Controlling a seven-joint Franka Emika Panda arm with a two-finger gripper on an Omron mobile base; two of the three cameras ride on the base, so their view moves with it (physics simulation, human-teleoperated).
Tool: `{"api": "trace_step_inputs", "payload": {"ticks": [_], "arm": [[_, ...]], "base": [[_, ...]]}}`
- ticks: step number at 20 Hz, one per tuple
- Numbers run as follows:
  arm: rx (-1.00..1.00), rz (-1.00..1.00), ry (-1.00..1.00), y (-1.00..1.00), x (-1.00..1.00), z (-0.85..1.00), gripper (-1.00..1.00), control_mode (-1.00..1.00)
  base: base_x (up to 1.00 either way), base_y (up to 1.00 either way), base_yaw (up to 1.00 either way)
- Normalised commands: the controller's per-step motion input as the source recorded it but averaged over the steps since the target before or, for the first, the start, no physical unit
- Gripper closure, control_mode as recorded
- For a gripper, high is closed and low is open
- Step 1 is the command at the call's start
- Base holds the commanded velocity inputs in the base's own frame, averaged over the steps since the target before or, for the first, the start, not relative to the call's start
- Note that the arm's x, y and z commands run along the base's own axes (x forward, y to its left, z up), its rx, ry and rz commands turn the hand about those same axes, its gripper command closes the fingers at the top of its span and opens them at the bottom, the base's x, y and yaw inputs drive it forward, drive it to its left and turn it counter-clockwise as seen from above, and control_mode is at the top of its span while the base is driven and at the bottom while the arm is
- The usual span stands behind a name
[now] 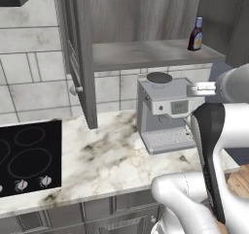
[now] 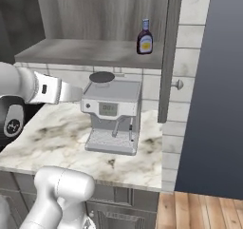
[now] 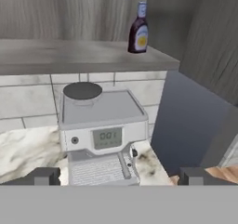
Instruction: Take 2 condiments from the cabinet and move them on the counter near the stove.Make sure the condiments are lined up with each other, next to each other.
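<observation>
End effector point(image 3: 119, 177): fingertips spread wide at the bottom of the hand view, nothing between them, hovering above the desk point(image 1: 112, 160) and facing the coffee machine point(image 3: 100, 132) with the cabinet shelf point(image 3: 69, 56) beyond.

Near: one white marble desk. One black cooktop point(image 1: 29, 155) set into it at the left in the left base view, with ring outlines and small silver knobs along its front edge.

Middle: one steel coffee machine standing on the desk, directly below the shelf.

Far: one open grey cabinet point(image 1: 80, 58), its door swung out with a round knob. One dark bottle point(image 3: 138, 30) with a pale cap and a yellow-white label stands upright near the right end of the shelf. Count of condiments visible: one. The second condiment I cannot see from these views.

Handling judgement: bottle looks small, light, rigid, smooth-sided, so likely slippery. It is tall for its base, so it could tip if nudged. Best hold seems across the wide lower body at label height, jaws level, rather than at the narrow neck. Approach must clear the coffee machine top.
</observation>
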Motion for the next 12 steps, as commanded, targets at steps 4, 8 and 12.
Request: {"api": "trace_step_inputs", "payload": {"ticks": [4,8,12], "arm": [[-0.03,0.00,0.00,-0.32,0.54,0.12,-1.00,-1.00],[-0.03,0.00,0.00,-0.15,0.52,0.20,-1.00,-1.00],[-0.02,-0.03,0.00,-0.19,0.52,0.24,-1.00,-1.00]], "base": [[0.00,0.00,0.00],[0.00,0.00,0.00],[0.00,0.00,0.00]]}}
